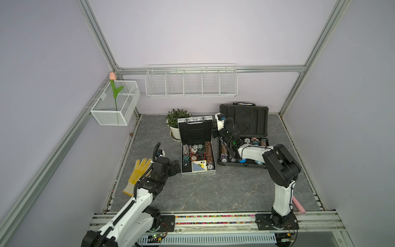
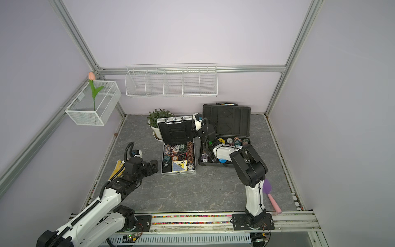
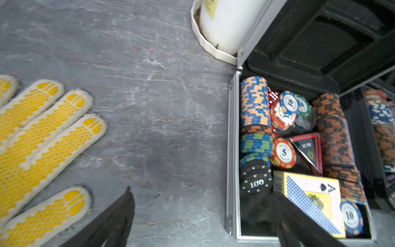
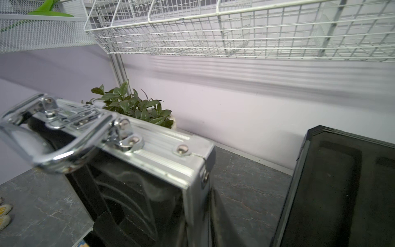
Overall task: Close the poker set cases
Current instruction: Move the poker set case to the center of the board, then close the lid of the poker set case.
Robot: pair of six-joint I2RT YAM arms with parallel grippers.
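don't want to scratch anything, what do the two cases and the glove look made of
Small case: likely aluminium, going by the bright ribbed silver frame with rivets. Its handle looks chromed and gives mirror-like reflections.
Large case: probably moulded plastic, matt dark grey with no shine.
Glove: knitted off-white fabric with yellow dots that look rubbery.

Both open: small silver case (image 1: 194,132), lid upright, chips (image 1: 208,151) inside; larger dark-grey case (image 1: 254,122) just beside, lid upright.

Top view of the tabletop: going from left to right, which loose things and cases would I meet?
In a top view: yellow glove → silver case → dark-grey case → pink handle.
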